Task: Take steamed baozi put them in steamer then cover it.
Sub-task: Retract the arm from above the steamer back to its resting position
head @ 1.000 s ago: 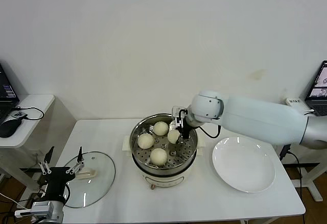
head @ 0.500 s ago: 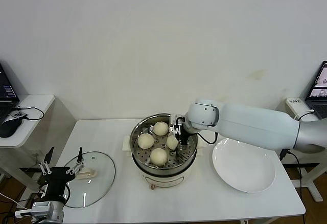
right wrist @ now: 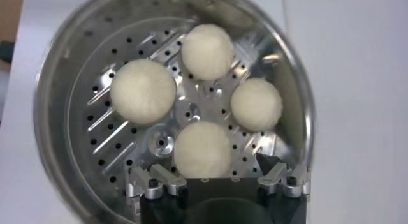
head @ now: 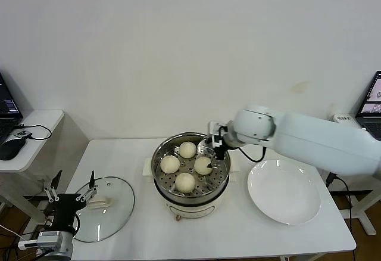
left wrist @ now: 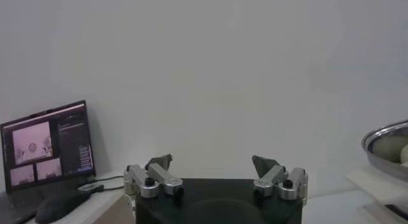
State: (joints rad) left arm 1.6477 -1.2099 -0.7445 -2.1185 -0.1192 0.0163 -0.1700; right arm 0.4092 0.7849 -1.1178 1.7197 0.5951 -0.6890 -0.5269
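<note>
Four cream-white baozi lie in the steamer [head: 159, 154]: the back one [head: 187, 149], the left one [head: 169, 164], the right one [head: 203, 165] and the front one [head: 184, 182]. My right gripper [head: 213, 148] is open and empty above the pot's right rim, just above the right bun. In the right wrist view the open gripper [right wrist: 207, 163] hangs over the nearest bun [right wrist: 203, 149] on the perforated floor [right wrist: 127, 149]. The glass cover [head: 113, 198] lies flat on the table to the left. My left gripper [head: 75, 180] is open and parked at the cover's left edge.
An empty white plate [head: 284, 190] lies to the right of the steamer. A side table with a mouse [head: 11, 146] stands at the far left. The left wrist view shows the open left gripper [left wrist: 212, 163], a laptop [left wrist: 44, 145] and the steamer's rim [left wrist: 386, 137].
My right gripper lowered the fourth bun into the basket, let it go, and drew up and back to the right. The left arm has not moved.
</note>
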